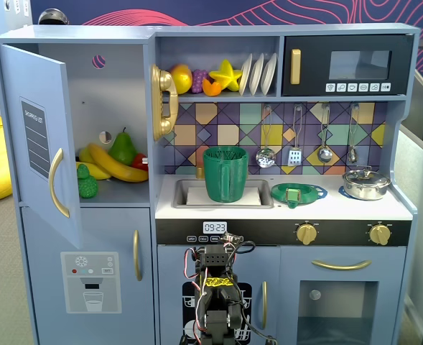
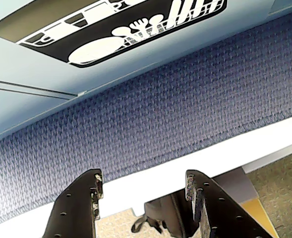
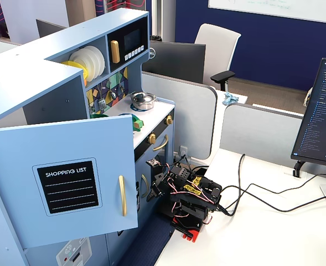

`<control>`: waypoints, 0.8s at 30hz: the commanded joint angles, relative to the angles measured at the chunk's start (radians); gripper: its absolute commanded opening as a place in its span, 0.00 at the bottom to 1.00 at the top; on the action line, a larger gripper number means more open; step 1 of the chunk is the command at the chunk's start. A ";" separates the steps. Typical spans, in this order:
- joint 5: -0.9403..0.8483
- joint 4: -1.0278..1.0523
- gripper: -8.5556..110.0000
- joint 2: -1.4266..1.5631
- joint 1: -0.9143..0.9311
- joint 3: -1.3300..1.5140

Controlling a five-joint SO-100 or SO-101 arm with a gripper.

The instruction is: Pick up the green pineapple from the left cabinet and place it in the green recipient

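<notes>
- In the wrist view, the gripper points down at blue carpet, its two fingers spread apart with nothing between them; a dishwasher graphic on the toy kitchen fills the top of that view.
- The arm sits folded low in front of the kitchen, below the clock panel, well apart from everything it must handle.
- The left cabinet stands with its door swung wide. The side fixed view shows the "shopping list" label facing outward.
- The green pineapple rests at the front left of the cabinet shelf, just beside the bananas, with the pear behind them.
- The green recipient stands upright in the sink, with the flat green dish to its right in the front fixed view.
- Likely risks: the arm has to rise from low down, so it could strike the open door or the counter edge. A loose approach could nudge the bananas, or the knobbly fruit could slip from the fingers. A mistimed release could miss the recipient's rim.
</notes>
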 commanded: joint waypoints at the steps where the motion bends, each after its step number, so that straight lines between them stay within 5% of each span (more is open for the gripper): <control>1: -0.285 0.209 0.07 -0.006 0.020 0.005; 14: -0.341 0.206 0.07 -0.008 -0.002 0.005; 24: -0.299 -0.365 0.07 -0.035 -0.331 -0.244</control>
